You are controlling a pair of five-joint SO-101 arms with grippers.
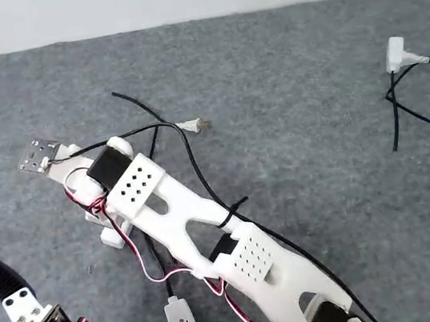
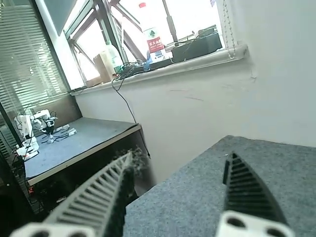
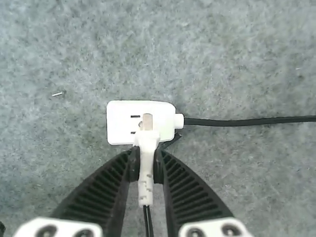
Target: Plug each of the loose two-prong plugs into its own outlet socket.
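Clamping plug (image 3: pixel 144 165) at socket (image 3: pixel 121 129): right tool (image 3: pixel 145 155).

R arm (image 1: pixel 207 219) stretched out long and low, wrist bent down, right gripper (image 3: pixel 147 152) w/ fingers (image 3: pixel 108 192) pinched tight on a white plug (image 3: pixel 144 182) between the tips; left gripper (image 2: pixel 180 158) raised, tilted upward, fingers (image 2: pixel 98 197) spread wide apart.

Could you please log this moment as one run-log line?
right jaws: shut on plug, prongs over socket | left jaws: open, holding nothing | second plug: loose
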